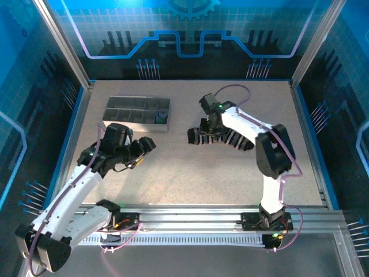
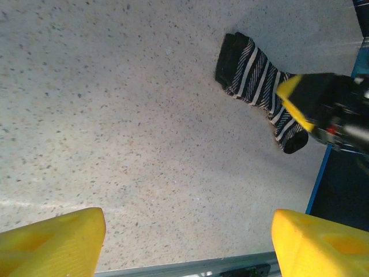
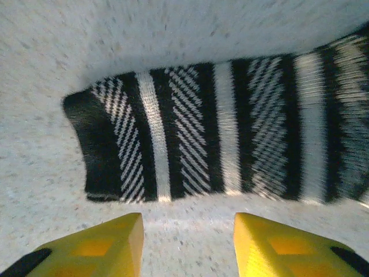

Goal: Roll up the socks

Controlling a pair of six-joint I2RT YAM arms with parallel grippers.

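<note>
Table: speckled grey top with a blue rim on the left, far and right sides and an aluminium rail along the near edge. We see bare surface across the near half, and more to the right of the right arm as far as the rim.

Left arm reaches in from the near left corner. The right arm rises from the rail, bends at the elbow and runs back toward centre.

Grey tray, compartmented, sits far left, close behind the left gripper and well apart from the right one. In its right-end compartment there is a bundled grey-blue sock, too small for detail.

Black striped sock lies flat at table centre, lengthwise left to right, its right part passing under the right forearm. In the right wrist view the sock stretches across the frame, solid black end to the left.

Right gripper is over the left part of the sock. In its own view the right gripper has its yellow fingers parted with nothing between them, and the sock is just beyond the tips. We cannot tell whether they touch.

Left gripper stands left of the sock with bare table between. In its own view the left gripper is spread wide and empty, with the sock well ahead.
</note>
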